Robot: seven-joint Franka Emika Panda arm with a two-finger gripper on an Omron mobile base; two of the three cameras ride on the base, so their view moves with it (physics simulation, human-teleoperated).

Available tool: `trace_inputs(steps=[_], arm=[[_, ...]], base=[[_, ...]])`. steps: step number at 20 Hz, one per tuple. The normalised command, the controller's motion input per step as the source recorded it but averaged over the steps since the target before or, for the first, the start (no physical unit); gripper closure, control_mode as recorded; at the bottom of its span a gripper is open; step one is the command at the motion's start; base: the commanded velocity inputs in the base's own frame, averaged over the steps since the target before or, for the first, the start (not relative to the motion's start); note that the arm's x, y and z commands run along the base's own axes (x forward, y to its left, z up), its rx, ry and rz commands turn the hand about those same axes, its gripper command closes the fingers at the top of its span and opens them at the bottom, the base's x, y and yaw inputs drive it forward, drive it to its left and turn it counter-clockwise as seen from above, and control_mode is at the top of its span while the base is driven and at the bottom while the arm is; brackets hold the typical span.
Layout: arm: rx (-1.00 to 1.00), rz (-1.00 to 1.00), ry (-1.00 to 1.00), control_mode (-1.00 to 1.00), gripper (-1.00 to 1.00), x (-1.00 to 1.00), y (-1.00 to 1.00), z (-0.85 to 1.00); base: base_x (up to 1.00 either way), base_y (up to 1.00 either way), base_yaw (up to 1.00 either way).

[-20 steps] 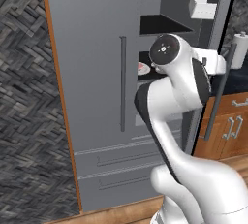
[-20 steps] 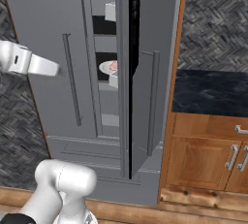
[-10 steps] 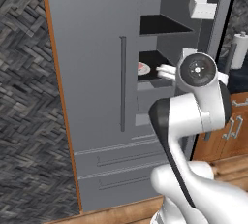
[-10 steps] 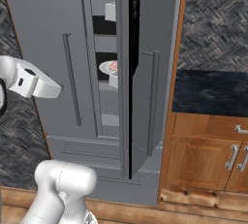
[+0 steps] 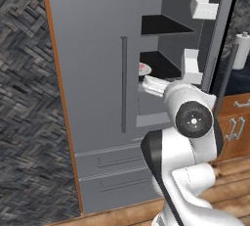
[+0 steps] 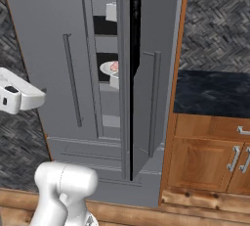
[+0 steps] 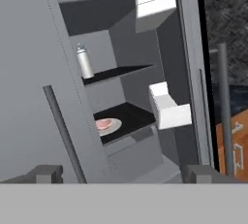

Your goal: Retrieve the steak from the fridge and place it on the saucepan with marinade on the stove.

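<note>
Left base view: the white arm bends at the elbow, forearm reaching toward the open fridge [image 5: 97, 73]. Right base view: the steak [image 6: 114, 66] lies on a white plate [image 6: 106, 68] on a black shelf. Hand view: the pincer [image 7: 123, 173] stands released, fingertips [image 7: 47, 173] spread wide, well apart from the steak.

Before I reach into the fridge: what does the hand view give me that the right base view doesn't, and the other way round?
Hand view alone: a silver bottle upright on the upper black shelf, two white door bins on the open right door, and the gripper with its dark tips wide apart, holding nothing. Right base view alone: the fridge's lower drawers. Both share the steak on its white plate on the lower shelf, and the closed left door's bar handle.
</note>
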Motion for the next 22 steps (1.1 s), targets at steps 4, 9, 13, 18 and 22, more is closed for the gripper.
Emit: trace_inputs(steps=[4,9,13,18,22], arm=[[0.00,0.14,-0.34,-1.00,-1.00,-0.20,0.11,0.00],[0.00,0.10,-0.37,-1.00,-1.00,-0.21,0.00,0.00],[0.00,0.03,-0.08,-1.00,-1.00,-0.01,0.00,0.00],[0.00,0.00,0.00,-1.00,-1.00,0.04,0.00,0.00],[-0.02,0.03,0.00,-1.00,-1.00,0.38,0.00,-0.17]], base=[[0.00,0.00,0.00],[0.00,0.00,0.00],[0.00,0.00,0.00],[0.00,0.00,0.00],[0.00,0.00,0.00]])
